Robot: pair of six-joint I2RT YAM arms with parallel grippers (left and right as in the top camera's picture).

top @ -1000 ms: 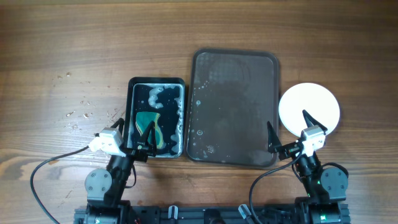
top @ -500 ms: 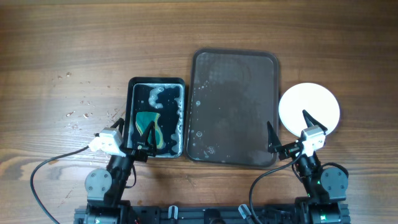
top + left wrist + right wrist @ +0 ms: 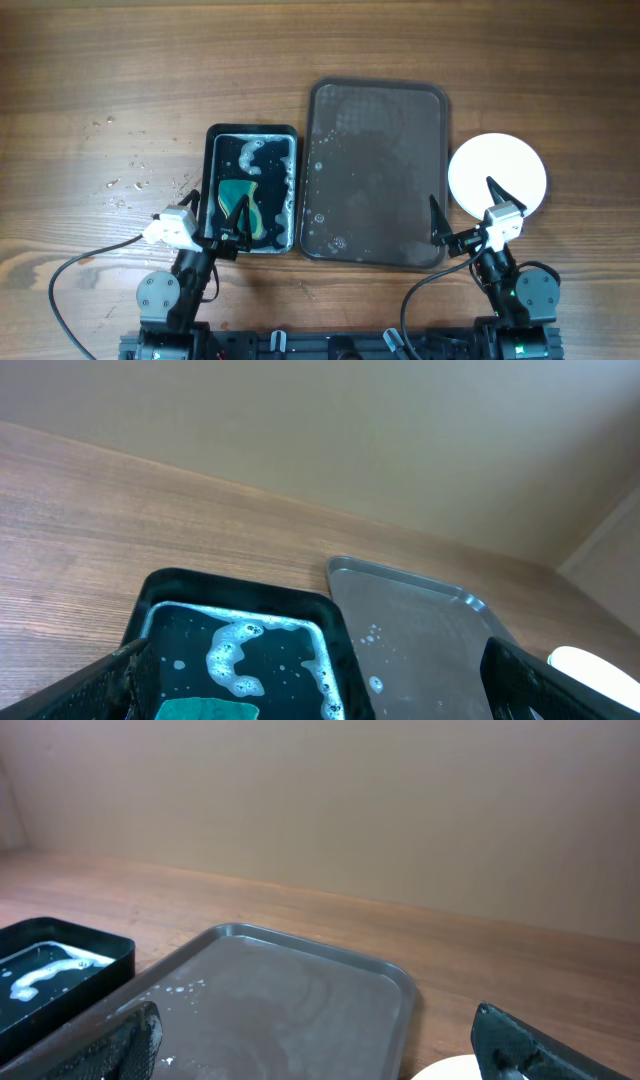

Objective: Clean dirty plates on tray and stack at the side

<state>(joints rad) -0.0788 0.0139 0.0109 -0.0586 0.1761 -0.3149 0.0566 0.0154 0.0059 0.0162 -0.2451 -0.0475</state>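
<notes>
Left claw (image 3: 217, 212) spread wide, empty, over near end of small black tray (image 3: 250, 130) holding teal sponge (image 3: 235, 192) and suds. Right claw (image 3: 463, 208) spread too, empty, one finger over brown tray (image 3: 376, 100), wet; other over white plate (image 3: 500, 165), just right of it.

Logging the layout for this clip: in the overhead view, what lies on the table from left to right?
Scattered white specks → small black tray holding the teal sponge → large brown tray → white plate.
</notes>
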